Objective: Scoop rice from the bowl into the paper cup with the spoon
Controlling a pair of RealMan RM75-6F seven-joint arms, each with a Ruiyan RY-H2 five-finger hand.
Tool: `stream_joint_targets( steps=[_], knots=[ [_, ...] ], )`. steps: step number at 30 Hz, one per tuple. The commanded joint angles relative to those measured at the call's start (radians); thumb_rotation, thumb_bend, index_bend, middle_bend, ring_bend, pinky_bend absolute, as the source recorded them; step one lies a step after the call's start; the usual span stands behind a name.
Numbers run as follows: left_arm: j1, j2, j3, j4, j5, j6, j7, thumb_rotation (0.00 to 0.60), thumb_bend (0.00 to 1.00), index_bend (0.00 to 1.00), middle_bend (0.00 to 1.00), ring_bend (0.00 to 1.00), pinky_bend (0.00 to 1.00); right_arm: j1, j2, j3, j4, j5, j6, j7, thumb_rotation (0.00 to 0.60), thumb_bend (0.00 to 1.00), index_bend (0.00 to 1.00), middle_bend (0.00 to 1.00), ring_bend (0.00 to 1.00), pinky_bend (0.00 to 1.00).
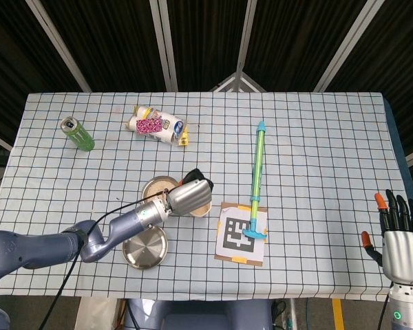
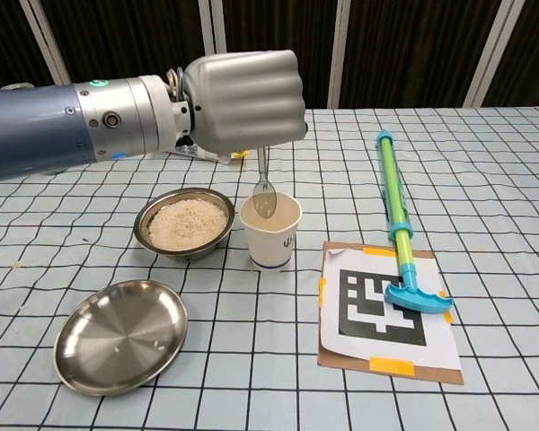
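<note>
My left hand (image 2: pixel 242 99) (image 1: pixel 191 196) grips a metal spoon (image 2: pixel 263 190) that hangs nearly straight down, its bowl dipped into the mouth of the white paper cup (image 2: pixel 270 232). The cup stands just right of the steel bowl of rice (image 2: pixel 183 223) (image 1: pixel 157 187). In the head view the hand covers most of the cup (image 1: pixel 204 207). My right hand (image 1: pixel 399 237) is far off at the table's right front corner, fingers spread, holding nothing.
An empty steel plate (image 2: pixel 120 335) lies in front of the rice bowl. A cardboard marker card (image 2: pixel 384 308) with a blue-green pump toy (image 2: pixel 394 213) lies right of the cup. A green can (image 1: pixel 77 133) and a snack packet (image 1: pixel 156 125) lie at the back left.
</note>
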Motion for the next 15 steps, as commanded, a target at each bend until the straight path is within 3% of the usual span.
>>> stream_joint_targets(
  steps=[1,9,15],
  knots=[
    [0.013,-0.005,-0.019,-0.003,-0.007,0.000,-0.004,0.600,0.48,0.62,1.00,1.00,1.00,0.000,0.000,0.000,0.000,0.000,0.000,-0.001,0.600,0.38,0.00,0.00,0.00,0.00],
    [0.061,-0.009,-0.063,-0.016,-0.022,0.020,-0.027,0.600,0.48,0.62,1.00,1.00,1.00,0.000,0.002,0.001,-0.002,0.004,-0.004,0.000,0.600,0.38,0.00,0.00,0.00,0.00],
    [0.146,-0.031,-0.152,-0.092,-0.176,0.072,-0.080,0.600,0.48,0.62,1.00,1.00,1.00,0.000,0.002,0.000,-0.004,0.004,-0.004,-0.004,0.600,0.38,0.00,0.00,0.00,0.00]
  ],
)
